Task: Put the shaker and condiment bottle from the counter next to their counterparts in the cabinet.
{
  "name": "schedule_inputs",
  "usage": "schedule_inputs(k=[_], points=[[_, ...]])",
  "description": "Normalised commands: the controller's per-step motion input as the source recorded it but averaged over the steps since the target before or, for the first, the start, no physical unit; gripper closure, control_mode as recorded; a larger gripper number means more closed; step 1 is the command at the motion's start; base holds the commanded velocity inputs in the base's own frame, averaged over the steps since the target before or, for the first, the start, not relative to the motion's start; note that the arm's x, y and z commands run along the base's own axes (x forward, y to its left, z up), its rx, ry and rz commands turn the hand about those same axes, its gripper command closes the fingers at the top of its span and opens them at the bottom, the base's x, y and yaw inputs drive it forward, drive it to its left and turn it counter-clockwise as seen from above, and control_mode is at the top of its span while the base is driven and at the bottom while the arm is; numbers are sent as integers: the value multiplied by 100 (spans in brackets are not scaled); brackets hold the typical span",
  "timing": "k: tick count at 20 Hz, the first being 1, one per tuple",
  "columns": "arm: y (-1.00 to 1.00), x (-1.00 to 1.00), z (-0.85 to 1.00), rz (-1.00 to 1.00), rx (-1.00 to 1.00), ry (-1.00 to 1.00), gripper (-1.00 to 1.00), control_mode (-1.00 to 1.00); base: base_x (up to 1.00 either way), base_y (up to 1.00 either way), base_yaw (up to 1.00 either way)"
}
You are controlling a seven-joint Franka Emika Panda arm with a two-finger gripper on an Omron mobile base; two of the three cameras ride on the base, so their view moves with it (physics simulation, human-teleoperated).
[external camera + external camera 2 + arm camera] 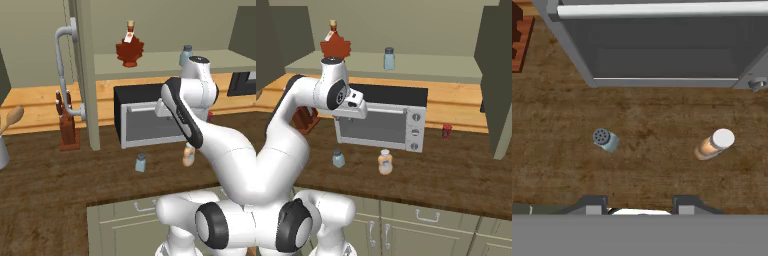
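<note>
Dark wood-grain worktop (456,170) is carrying a toaster oven (381,120), the condiment bottle (714,144) and the shaker (605,139), well apart, both waiting untouched. Cabinet (165,62) shelf above is holding the maple-leaf bottle (130,48) and twin shaker (389,58). Fingers (594,205) are hovering above, parted, holding nothing; pickup seems not yet begun; next comes centring and descending on one.

On the counter (466,175), the shaker (338,158) stood at nine o'clock from the condiment bottle (385,162), well apart from it. The toaster oven (381,117) sat at twelve o'clock behind both. In the cabinet (406,67) above, the maple-leaf bottle (335,46) stood at nine o'clock from the twin shaker (389,58).
</note>
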Motion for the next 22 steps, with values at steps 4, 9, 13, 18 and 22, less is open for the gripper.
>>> schedule_inputs(k=[4,9,13,18,22], points=[[0,-6,-6,0,0,0,-100,-100,0,0,0],[-4,-52,-19,-14,0,-15,-100,-100,0,0,0],[-20,-94,-30,-30,0,-14,-100,-100,0,0,0],[-4,-60,-45,-28,0,-11,-100,-100,0,0,0],[0,-1,-72,-23,-8,-25,-100,-100,0,0,0]])
